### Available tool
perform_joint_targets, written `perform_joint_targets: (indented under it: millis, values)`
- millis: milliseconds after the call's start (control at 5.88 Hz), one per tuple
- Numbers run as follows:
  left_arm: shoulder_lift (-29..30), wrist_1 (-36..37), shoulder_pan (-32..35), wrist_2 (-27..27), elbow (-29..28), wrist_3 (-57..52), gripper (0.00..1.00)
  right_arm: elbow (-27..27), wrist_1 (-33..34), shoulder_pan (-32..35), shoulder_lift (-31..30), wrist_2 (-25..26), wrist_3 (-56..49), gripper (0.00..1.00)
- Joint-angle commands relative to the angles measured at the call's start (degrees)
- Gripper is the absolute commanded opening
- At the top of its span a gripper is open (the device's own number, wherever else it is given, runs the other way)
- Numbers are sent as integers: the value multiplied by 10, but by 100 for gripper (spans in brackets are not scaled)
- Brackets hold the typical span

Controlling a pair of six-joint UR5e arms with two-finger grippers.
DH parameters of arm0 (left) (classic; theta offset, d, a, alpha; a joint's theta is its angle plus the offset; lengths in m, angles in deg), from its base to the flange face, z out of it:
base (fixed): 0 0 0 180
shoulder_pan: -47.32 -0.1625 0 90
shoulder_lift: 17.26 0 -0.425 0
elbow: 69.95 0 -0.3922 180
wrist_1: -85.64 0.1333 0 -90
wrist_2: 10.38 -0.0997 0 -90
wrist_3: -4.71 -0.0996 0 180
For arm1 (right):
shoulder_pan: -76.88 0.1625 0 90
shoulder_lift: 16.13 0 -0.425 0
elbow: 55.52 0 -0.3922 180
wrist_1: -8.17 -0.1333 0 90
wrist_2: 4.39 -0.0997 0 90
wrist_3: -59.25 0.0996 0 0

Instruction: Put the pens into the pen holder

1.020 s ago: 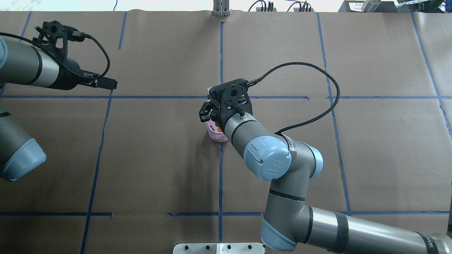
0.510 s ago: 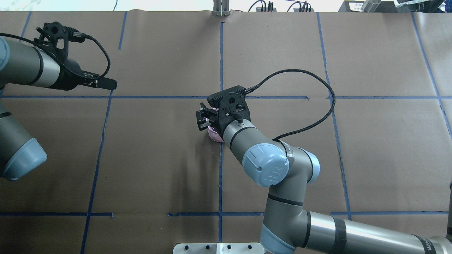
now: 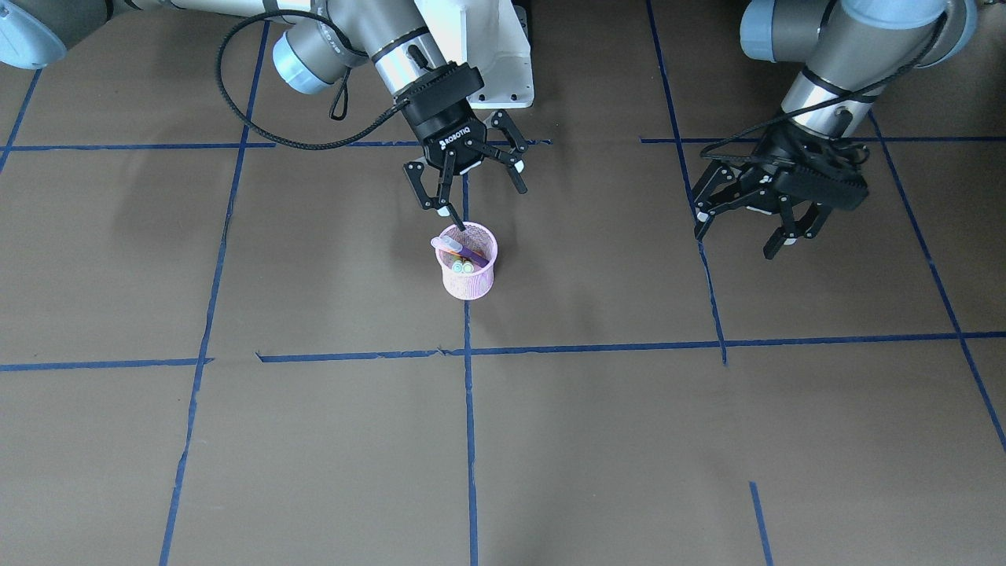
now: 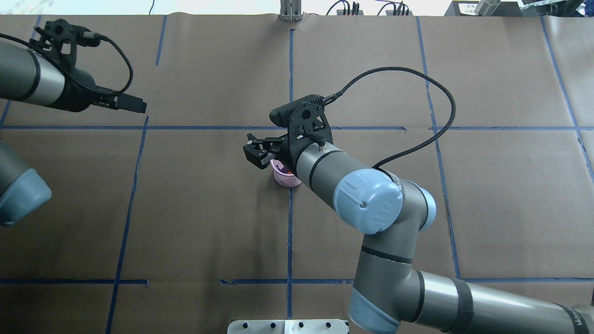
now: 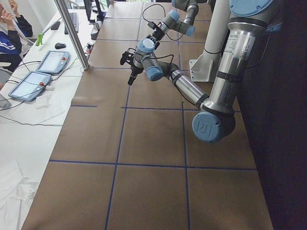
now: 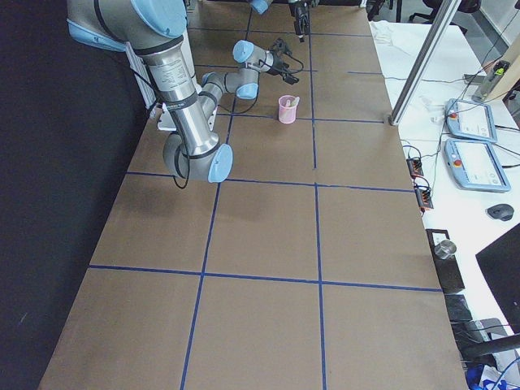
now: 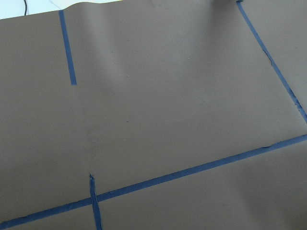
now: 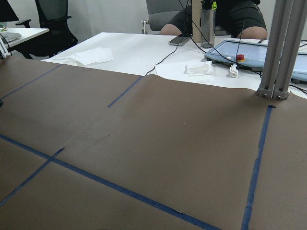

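Saw desk (image 3: 236,440) papered brown with a blue tape grid (image 3: 597,347), likely zone marks. Found right arm (image 4: 366,204) reached out over the desk centre, wrist tipped down toward the pen holder. Found left arm (image 4: 28,83) held off on its own side, probably parked to stay out of the way.

Noted right gripper (image 3: 479,200) just above the holder and slightly to the robot side of its rim, fingers spread apart with nothing between them. Read that as a drop-off pose, high enough to stay off the rim. Noted left gripper (image 3: 735,240) well apart from the holder, fingers also apart, empty, raised off the desk.

Located pen holder (image 3: 469,279) upright on the centre tape line, within easy reach of the right arm. Counted at least four pens in it:
- purple pen (image 3: 464,251) slanted across the mouth, pale cap end poking over the rim, so not fully seated
- orange pen (image 3: 456,267) and two green pens (image 3: 468,268) standing end-up lower inside

Found no pen lying on the desk in these views, so judged collection about done. Flagged the light mesh cup as easy to tip if the purple one got nudged
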Motion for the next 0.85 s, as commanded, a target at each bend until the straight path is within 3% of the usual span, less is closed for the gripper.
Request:
perform_joint_targets:
  millis: [0,170,340,680]
  values:
    - [-21,2,65,81,-13,-12,100,104,217,69,-5,-126,32,100]
    - [-28,28,116,121,-39,-53,100,171,360,133,-44,-227,31,100]
    - [-31,77,180,153,-69,-145,100,173,417,204,-73,-296,22,100]
    - [-31,180,261,165,-138,-289,100,155,413,336,-196,-379,-84,100]
